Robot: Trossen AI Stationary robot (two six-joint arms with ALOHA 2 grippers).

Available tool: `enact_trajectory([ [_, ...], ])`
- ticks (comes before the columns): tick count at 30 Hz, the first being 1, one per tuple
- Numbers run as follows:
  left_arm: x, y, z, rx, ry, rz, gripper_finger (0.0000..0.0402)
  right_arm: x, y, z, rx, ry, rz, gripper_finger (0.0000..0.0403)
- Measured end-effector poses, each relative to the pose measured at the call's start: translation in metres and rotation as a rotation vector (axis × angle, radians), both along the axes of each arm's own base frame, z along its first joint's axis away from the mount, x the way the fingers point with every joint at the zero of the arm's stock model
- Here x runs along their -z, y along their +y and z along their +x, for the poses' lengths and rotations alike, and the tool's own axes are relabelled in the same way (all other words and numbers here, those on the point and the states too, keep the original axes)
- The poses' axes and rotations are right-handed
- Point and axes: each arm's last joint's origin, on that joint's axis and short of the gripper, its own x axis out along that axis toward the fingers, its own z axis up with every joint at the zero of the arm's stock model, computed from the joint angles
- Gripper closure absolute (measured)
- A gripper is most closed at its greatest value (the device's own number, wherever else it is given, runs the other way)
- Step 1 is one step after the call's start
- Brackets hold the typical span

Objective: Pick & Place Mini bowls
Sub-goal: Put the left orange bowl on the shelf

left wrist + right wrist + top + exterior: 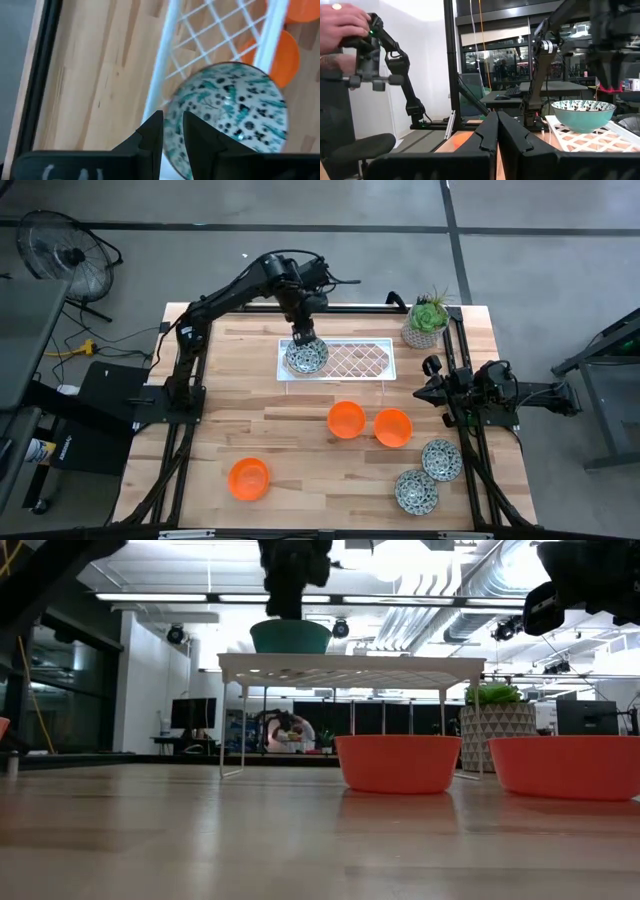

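Observation:
A mosaic-patterned mini bowl with a teal underside stands upright on the left end of the white wire rack. My left gripper hangs just above the bowl's rim, pointing steeply down, its fingers a narrow gap apart with nothing between them. Two orange bowls rest on the table in front of the rack. A third orange bowl is near the front left. Two more patterned bowls sit at the front right. My right gripper waits shut at the right edge.
A pale pot with a green plant stands at the far right corner, beside the rack. The rest of the rack's grid is bare. Dark frame rails run along both table sides. A person's hand shows beyond the table.

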Motion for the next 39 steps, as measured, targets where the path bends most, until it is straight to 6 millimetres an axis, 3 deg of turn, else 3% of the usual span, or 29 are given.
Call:
enact_trajectory([
  [9,-0.043,-0.054,-0.021,-0.047,-0.088,0.07,0.033,0.0,0.0,0.0,-0.001,0.0,0.0,0.0402],
  [16,-0.051,-0.102,-0.03,-0.06,-0.104,0.028,0.033,0.0,0.0,0.0,0.0,0.0,0.0,0.0402],
  [22,-0.037,-0.142,-0.041,-0.158,-0.03,-0.014,0.033,0.0,0.0,0.0,0.0,0.0,0.0,0.0402],
  [28,-0.018,-0.178,-0.07,-0.256,0.041,-0.052,0.033,0.0,0.0,0.0,-0.001,0.0,0.0,0.0402],
  [39,0.044,-0.231,-0.116,-0.27,0.127,-0.134,0.033,0.001,0.0,0.0,0.0,0.015,0.001,0.0402],
])
